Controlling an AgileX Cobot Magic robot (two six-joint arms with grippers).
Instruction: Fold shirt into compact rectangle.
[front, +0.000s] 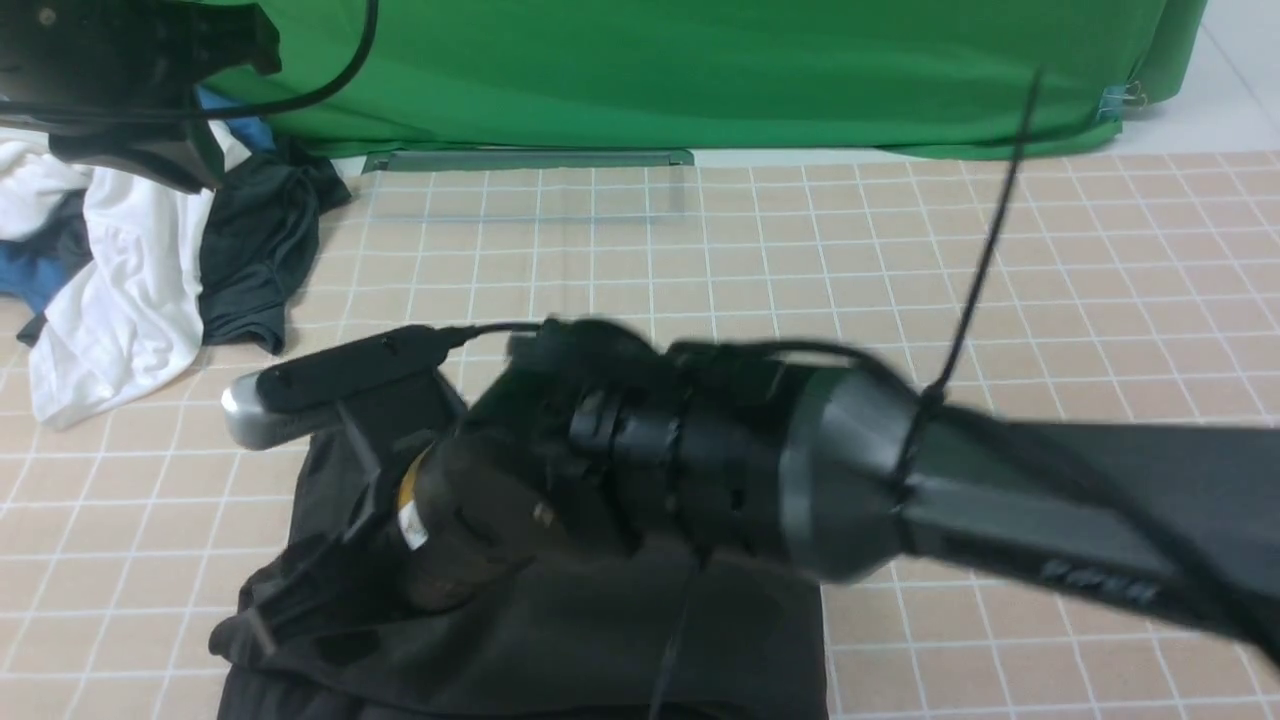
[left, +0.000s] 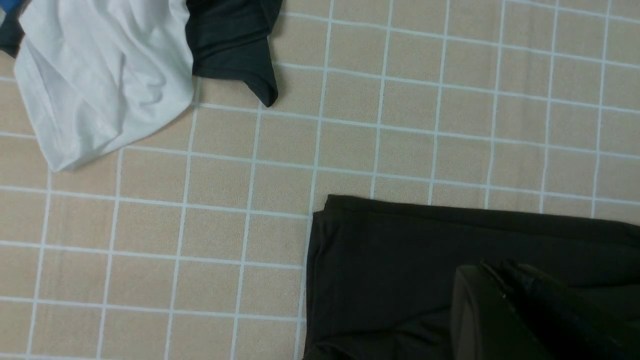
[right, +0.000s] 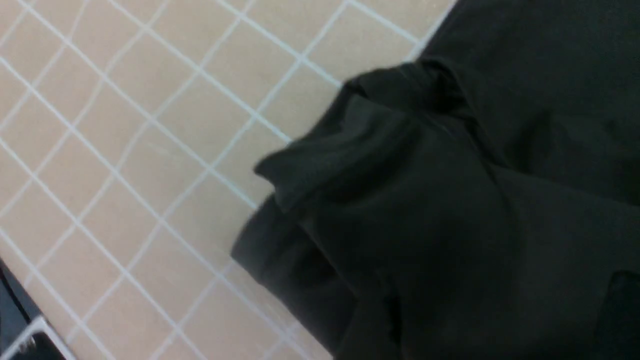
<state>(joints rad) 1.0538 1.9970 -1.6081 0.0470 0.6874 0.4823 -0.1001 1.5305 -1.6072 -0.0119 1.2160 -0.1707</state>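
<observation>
Item: large black short-sleeved cotton shirt (front: 560, 640), partly folded, lying at 6 o'clock on the beige grid-patterned surface (front: 1000, 300). Judged soft, light and limp, with layers apt to slide. Best taken at the rumpled corner (right: 310, 165). Right gripper (front: 300, 590) over it: open. Left gripper: clenched, empty.

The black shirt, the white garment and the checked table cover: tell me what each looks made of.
Black shirt: thin matte knit, likely cotton or a blend; it folds in soft, limp creases. White garment: similar light jersey, with soft draped wrinkles. Table cover: beige with white grid lines, matte; cloth or vinyl, cannot tell.
</observation>
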